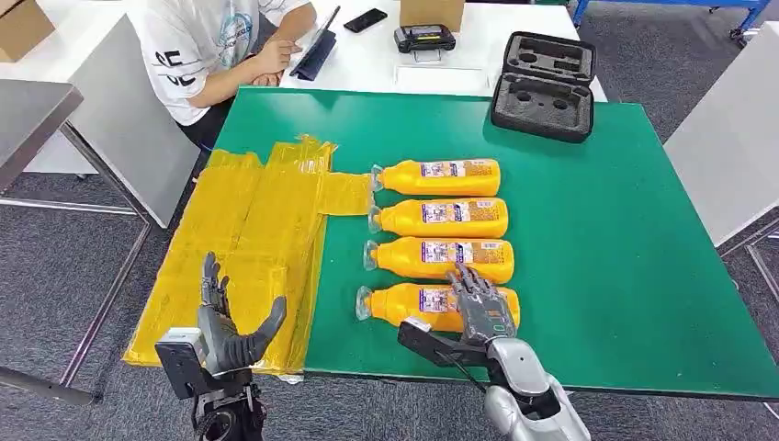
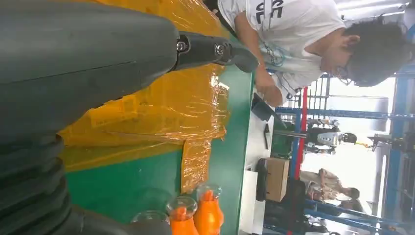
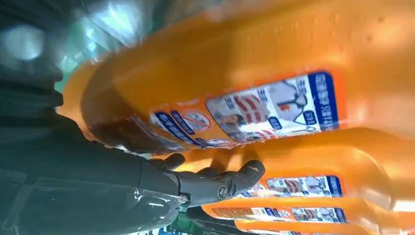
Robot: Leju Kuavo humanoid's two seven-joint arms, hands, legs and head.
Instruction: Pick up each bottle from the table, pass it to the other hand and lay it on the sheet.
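A: Where was the right hand [image 1: 479, 308]?
B: Over the nearest bottle [image 1: 404, 304], on its base end, fingers [image 3: 215, 183] stretched across the top of it. Whether they had closed around it, I could not tell; the bottle lay flat on the green tabletop [image 1: 625, 239], caps pointing towards the sheet [image 1: 266, 220].

A: And the left hand [image 1: 230, 322]?
B: Raised at the near edge, above the yellow sheet, palm sideways, fingers spread, holding nothing.

A: The other bottles?
B: Three more lay side by side beyond the first: second bottle [image 1: 441, 259], third bottle [image 1: 439, 218], far bottle [image 1: 436, 177]. All were flat, just beside the sheet's right edge, none on it.

A: Anything further back?
B: An open black case [image 1: 544, 87] at the far edge of the tabletop, and a person [image 1: 216, 46] in a white shirt seated at the far left corner.
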